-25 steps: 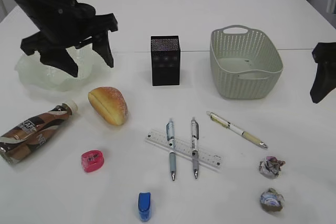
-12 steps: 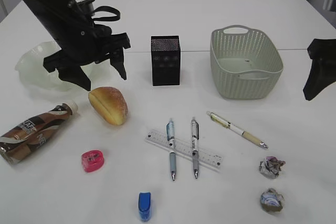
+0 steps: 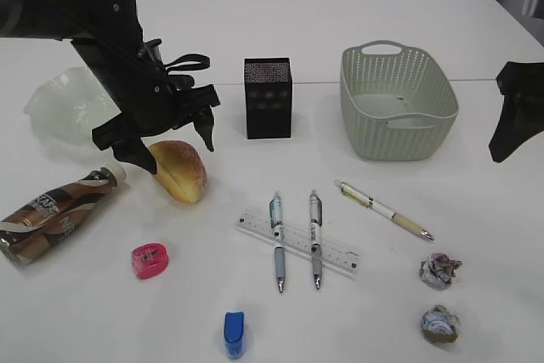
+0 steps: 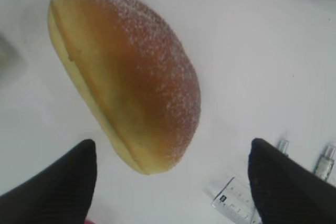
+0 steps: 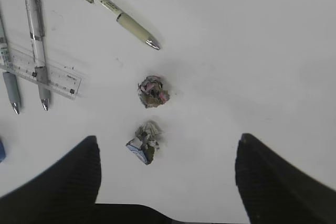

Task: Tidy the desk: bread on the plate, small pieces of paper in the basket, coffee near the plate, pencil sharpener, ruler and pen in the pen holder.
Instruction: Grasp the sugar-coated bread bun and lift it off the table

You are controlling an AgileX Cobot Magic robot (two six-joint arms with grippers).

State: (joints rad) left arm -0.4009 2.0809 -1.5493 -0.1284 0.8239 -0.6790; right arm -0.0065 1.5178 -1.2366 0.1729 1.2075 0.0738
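The bread (image 3: 180,172) lies on the desk (image 3: 170,312), and my open left gripper (image 3: 175,151) hovers just above it, its jaws straddling the bread (image 4: 131,77) without touching. The plate (image 3: 61,104) is back left, the coffee (image 3: 53,214) lies on its side front left. A pink pencil sharpener (image 3: 150,261) and a blue one (image 3: 234,334) lie in front. The ruler (image 3: 297,242) lies under two pens (image 3: 277,244), with a third pen (image 3: 384,209) to the right. My open right gripper (image 5: 168,141) hangs over two small pieces of paper (image 5: 153,91).
The black pen holder (image 3: 268,98) stands upright at centre back. The basket (image 3: 397,101) holds nothing and sits back right. In the exterior view the right gripper (image 3: 512,121) is at the right edge, behind the paper balls (image 3: 439,270).
My left arm has swung from above the plate forward and right to the bread, and its jaws have spread wider. The right gripper has barely shifted.
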